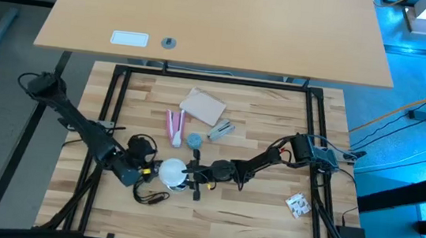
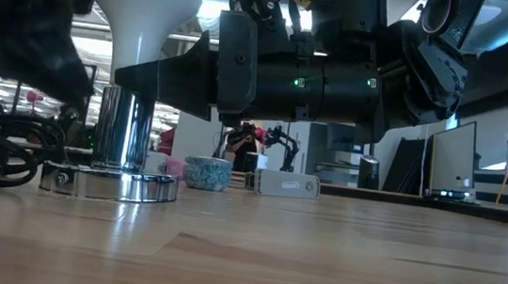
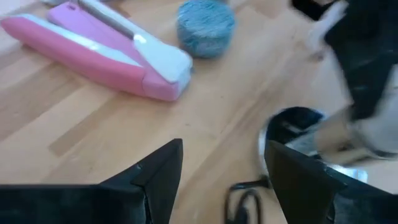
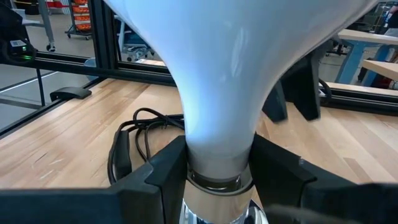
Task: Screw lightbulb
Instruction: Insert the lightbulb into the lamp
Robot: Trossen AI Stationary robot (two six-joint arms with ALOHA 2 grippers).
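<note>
**Lightbulb gripped at its neck over the lamp base**

The lightbulb point(image 4: 217, 93) is seen upright in the lower middle of the high view, seated on a chrome socket base point(image 2: 119, 161) with a black cord point(image 4: 134, 146). The right gripper point(image 4: 217, 165) is closed on the bulb's narrow neck, one dark finger pressed on each side just above the silvery collar, as the right wrist view shows. In the low view the bulb point(image 2: 140, 7) stands at upper left, with the right arm reaching in level from the right. The left gripper point(image 3: 221, 171) is held just left of the base, its fingers spread wide around nothing. A pink stapler point(image 3: 99, 53) and a light-blue cap point(image 3: 205, 28) lie farther up the table.
</note>
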